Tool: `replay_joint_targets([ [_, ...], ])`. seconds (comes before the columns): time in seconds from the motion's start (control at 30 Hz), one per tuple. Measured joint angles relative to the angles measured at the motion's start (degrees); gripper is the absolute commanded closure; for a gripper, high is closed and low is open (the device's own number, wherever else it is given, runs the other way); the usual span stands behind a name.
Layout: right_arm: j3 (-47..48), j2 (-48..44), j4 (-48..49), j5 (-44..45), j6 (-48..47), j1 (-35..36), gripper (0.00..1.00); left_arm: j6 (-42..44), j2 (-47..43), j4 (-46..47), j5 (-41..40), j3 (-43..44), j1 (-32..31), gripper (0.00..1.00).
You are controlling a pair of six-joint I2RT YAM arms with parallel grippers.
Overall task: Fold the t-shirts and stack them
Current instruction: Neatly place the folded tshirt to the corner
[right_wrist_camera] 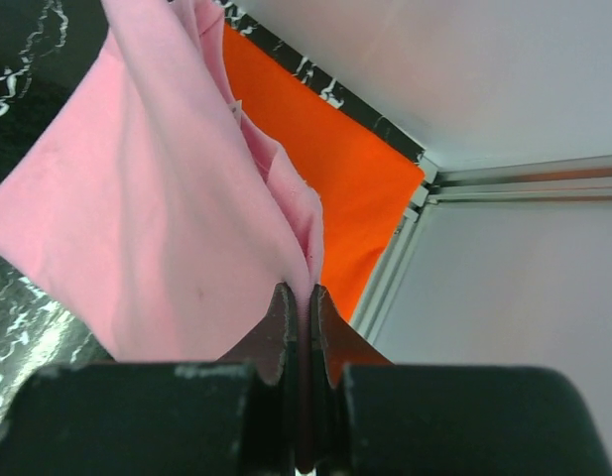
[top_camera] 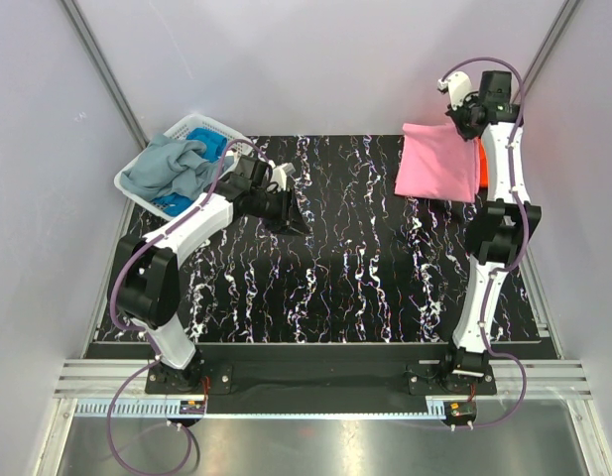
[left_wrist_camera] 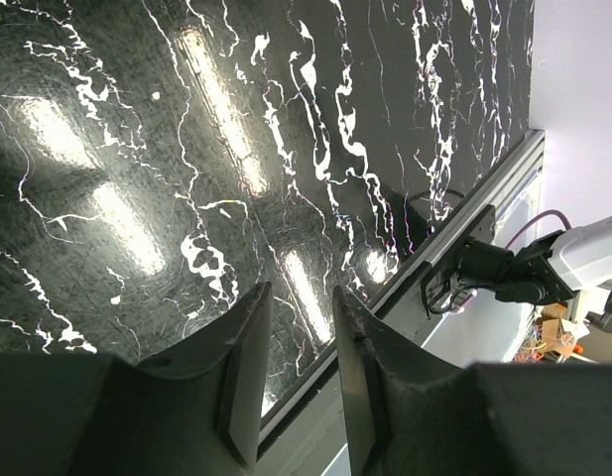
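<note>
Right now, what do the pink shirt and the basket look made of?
The pink shirt: soft matte cloth, likely cotton knit; it hangs in folds from the right gripper. The basket: white plastic by its look, a stiff lattice wall; gloss too small to judge.

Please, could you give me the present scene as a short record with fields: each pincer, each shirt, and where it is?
left pincer: open, empty, above the table
right pincer: shut on the pink shirt
pink shirt: far right corner, partly over the orange-red shirt
orange-red shirt: flat on the table, far right corner
grey-blue shirt: bunched in the basket, far left
blue shirt: in the basket, behind the grey-blue one
</note>
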Motion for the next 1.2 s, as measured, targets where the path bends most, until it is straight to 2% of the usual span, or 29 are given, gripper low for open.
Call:
replay_joint_targets([
  [0.73,2.32,8.79,12.74,-2.08,-6.64,-3.17,1.0,0.87,0.0,-0.44,0.07,0.0,0.0,0.65],
  [0.8,0.24,7.63,13.64,-3.02,-6.64,-3.17,1.0,0.87,0.0,-0.42,0.07,0.0,0.0,0.65],
  [0.93,-10.86,0.37,14.45,-4.57,-6.62,-3.17,1.0,0.9,0.0,-0.42,0.07,0.0,0.0,0.65],
  [1.2,-10.08,-6.78,9.03,-6.03,-6.75,-3.17,1.0,0.57,0.0,0.11,1.4,-0.09,0.0,0.65],
])
